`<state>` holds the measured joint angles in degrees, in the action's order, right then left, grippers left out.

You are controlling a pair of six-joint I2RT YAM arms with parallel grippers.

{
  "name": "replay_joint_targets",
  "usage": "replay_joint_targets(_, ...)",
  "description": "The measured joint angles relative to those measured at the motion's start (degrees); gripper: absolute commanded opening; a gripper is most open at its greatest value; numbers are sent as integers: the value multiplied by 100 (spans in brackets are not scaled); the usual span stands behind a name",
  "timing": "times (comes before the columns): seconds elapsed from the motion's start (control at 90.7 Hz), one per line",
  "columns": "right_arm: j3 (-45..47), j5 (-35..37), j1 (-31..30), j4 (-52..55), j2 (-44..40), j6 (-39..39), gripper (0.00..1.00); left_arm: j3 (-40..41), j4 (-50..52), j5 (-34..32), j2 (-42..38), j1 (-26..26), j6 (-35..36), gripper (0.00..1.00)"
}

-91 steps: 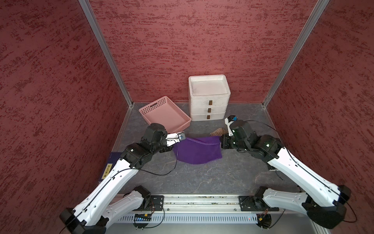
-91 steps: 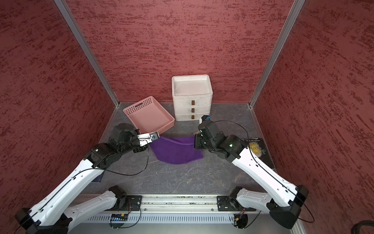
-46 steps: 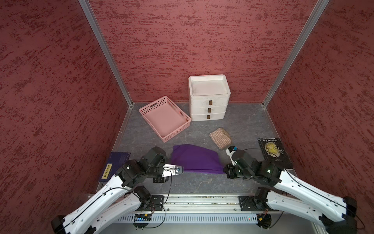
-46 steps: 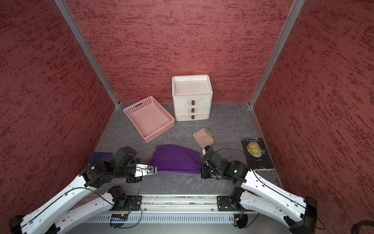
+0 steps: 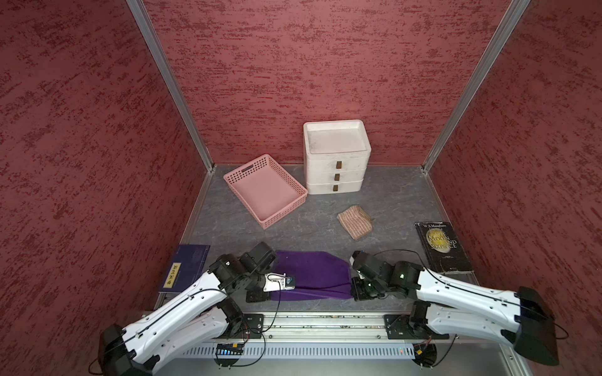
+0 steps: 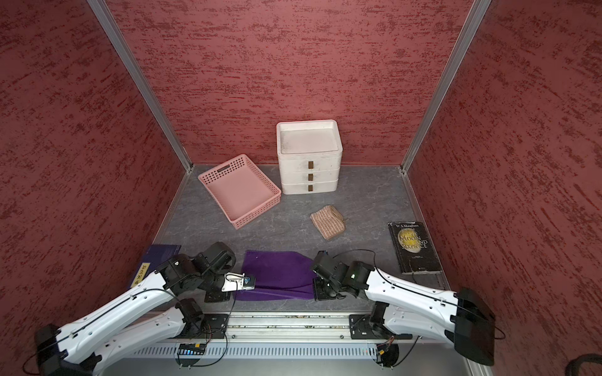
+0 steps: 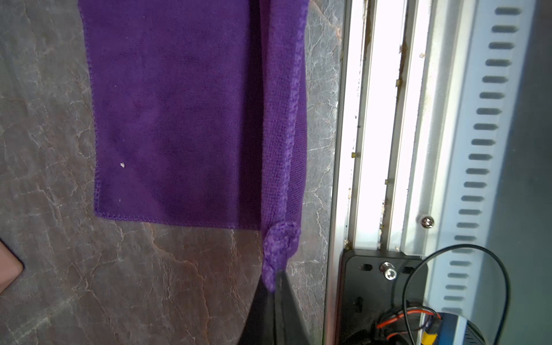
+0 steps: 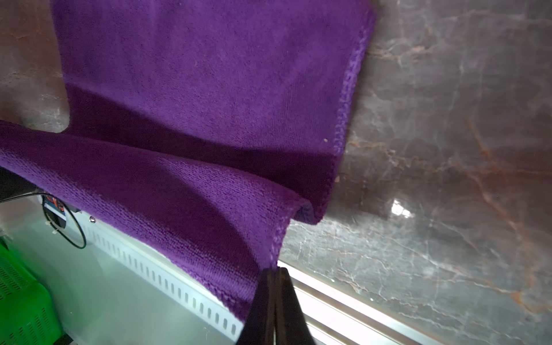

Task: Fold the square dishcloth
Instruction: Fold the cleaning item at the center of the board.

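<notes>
You are seeing the purple dishcloth [image 5: 309,273] lying at lower centre in both top views, one layer resting flat on the grey marbled table [image 5: 391,208], its lower hem hanging raised and taut. Your left gripper [image 7: 276,279] is clenching one bunched hem corner; your right gripper [image 8: 273,271] is clenching the other, jaws pressing tight on fabric.

basket [image 5: 265,192] left of drawers [image 5: 335,162], dishcloth [image 5: 309,270] in front

Purple dishcloth [image 5: 309,273] matt knitted cloth; tabletop [image 5: 391,208] glossy marbled
</notes>
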<state>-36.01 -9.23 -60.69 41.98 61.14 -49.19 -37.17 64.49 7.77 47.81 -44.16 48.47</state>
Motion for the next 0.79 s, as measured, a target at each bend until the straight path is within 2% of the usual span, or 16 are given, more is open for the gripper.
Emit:
replay_joint_targets(0.287,-444,46,413,-210,872,240,0,262,-892,-216,872,306,44,0)
replay_joint_targets(0.474,-719,46,970,-214,1130,498,0,326,-1329,-214,1014,922,240,0)
replay_joint_targets(0.683,-960,50,1384,-284,1617,739,2,319,-1919,-188,1355,1349,446,7)
replay_joint_targets(0.727,-990,55,1458,-304,1698,769,12,319,-2098,-199,1532,1375,457,18)
replay_joint_targets(0.771,-1036,76,1541,-310,1766,782,33,319,-2275,-236,1690,1399,476,35)
replay_joint_targets(0.793,-1058,101,1576,-315,1799,826,41,319,-2387,-271,1773,1408,437,40)
